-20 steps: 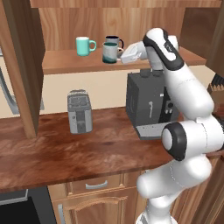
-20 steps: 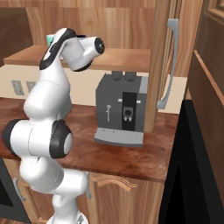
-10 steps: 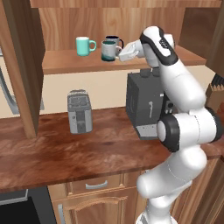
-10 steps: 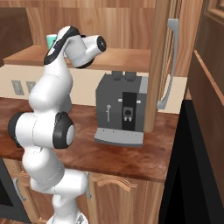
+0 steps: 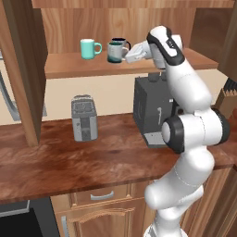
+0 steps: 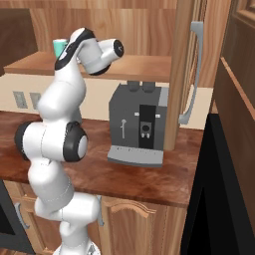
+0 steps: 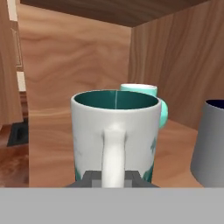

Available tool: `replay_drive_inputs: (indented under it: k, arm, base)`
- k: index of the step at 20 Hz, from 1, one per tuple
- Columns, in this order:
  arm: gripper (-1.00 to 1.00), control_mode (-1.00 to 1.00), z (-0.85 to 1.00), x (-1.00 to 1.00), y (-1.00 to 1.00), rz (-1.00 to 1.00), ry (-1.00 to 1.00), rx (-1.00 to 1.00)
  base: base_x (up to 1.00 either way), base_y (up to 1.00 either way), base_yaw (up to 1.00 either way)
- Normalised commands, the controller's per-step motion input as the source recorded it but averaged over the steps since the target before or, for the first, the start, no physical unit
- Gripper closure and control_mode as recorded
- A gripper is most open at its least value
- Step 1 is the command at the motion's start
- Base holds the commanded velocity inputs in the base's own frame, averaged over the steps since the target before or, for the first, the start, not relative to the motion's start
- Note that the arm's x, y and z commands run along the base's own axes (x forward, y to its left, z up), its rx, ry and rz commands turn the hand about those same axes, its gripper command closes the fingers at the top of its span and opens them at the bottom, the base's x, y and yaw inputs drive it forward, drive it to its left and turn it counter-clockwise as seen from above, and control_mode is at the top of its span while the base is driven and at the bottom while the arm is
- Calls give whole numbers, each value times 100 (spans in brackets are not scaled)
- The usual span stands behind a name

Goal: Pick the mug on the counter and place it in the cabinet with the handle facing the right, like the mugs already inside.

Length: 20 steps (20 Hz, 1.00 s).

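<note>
Left base view: showed the white arm rising from the lower right of the frame and reaching up and left to the cabinet (image 5: 115, 69) shelf in the upper middle. Held the gripper (image 5: 128, 55) level at the shelf, right against the mug (image 5: 115, 52), which sat on or just over the shelf board; could not tell which. Hid the fingers behind the hand, so their grip could not be told here. Placed the grey black-handled mug (image 5: 121, 41) just behind the held one and the mint mug (image 5: 90, 48) to its left, handle to the right. Lower down, set a toaster (image 5: 84, 118) at left centre on the counter (image 5: 69, 162) and a dark coffee machine (image 5: 150, 115) beside the arm.

Right base view: put the arm at left, its wrist up at the shelf in the upper left, with a sliver of the mint mug (image 6: 59, 46) peeking out behind it. Kept the coffee machine (image 6: 139, 127) at centre on the counter (image 6: 149, 179), beside an open cabinet door.

Hand view: filled the centre with the mug (image 7: 114, 131), teal inside, its pale handle (image 7: 113, 153) facing the camera and running down between the finger tips (image 7: 133, 178) at the bottom edge. Fingers clenched around the handle. Mint mug (image 7: 146, 98) behind it, grey mug (image 7: 209, 142) at the right edge.
</note>
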Motion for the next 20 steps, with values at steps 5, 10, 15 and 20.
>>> replay_drive_inputs:
  k: [5, 10, 15, 20]
  arm:
    - [100, -100, 0, 10, -23, 2, 0, 0]
    - [100, -100, 0, 20, -12, 3, 1, 0]
    - [100, -100, -4, 30, -1, 1, 0, 0]
    - [100, -100, -6, 31, 0, 0, 1, 0]
  base:
    - [0, 0, 0]
    - [0, 0, 0]
    - [0, 0, 0]
    - [0, 0, 0]
